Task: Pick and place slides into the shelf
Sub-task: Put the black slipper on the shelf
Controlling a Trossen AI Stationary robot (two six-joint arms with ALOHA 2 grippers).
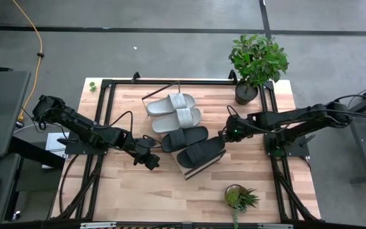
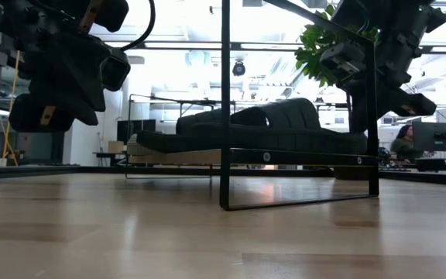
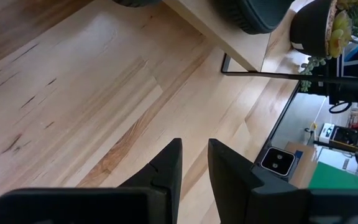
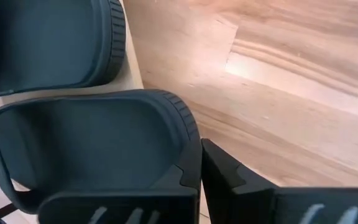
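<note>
All four slides sit on the shelf (greys farthest back). Right gripper, fingers pressed together, touches its end; left gripper hovers beside it, slightly parted, empty.

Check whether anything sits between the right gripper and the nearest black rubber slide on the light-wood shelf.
Nothing visible does. The right gripper, shut, sits right at the end of the nearest black rubber slide, which lies on the light-wood shelf. The right wrist view shows bare tabletop beside them.
</note>
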